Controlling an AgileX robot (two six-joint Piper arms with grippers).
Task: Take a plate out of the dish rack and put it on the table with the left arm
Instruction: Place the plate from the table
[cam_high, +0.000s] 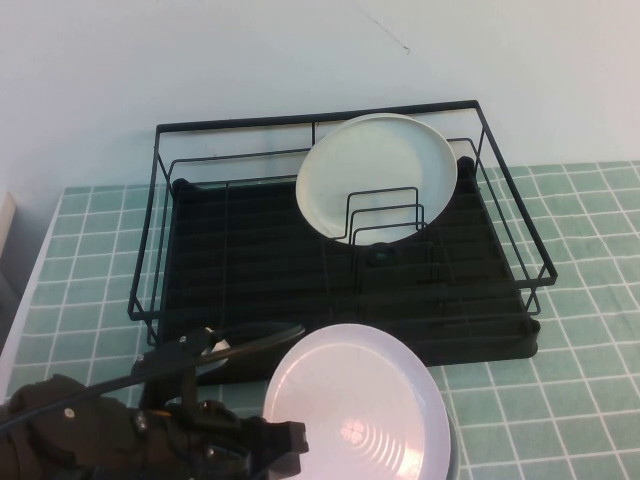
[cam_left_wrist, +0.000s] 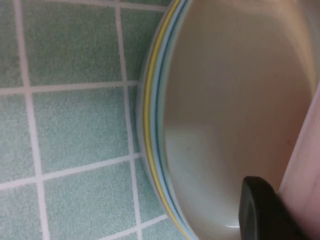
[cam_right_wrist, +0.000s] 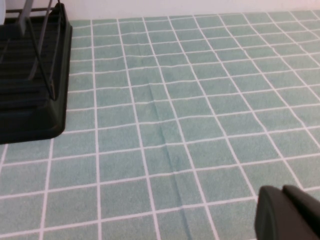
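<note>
The pale pink plate (cam_high: 355, 410) is out of the dish rack (cam_high: 250, 270) and hangs nearly flat, low over the table (cam_high: 580, 400) in front of the rack. My left gripper (cam_high: 288, 446) is shut on the plate's left rim. In the left wrist view one black finger (cam_left_wrist: 257, 210) lies against the pink plate (cam_left_wrist: 305, 165). Right below it, another plate with a yellow and blue lined rim (cam_left_wrist: 155, 130) lies on the tiles. My right gripper (cam_right_wrist: 290, 215) hangs over bare tiles to the right of the rack, its fingers together and empty. It is out of the high view.
A cream-white plate (cam_high: 385, 165) stands upright in the rack's wire dividers (cam_high: 385, 215). The rack's corner also shows in the right wrist view (cam_right_wrist: 35, 100). A wall rises behind the rack. The table's left edge (cam_high: 30, 280) is close to the rack.
</note>
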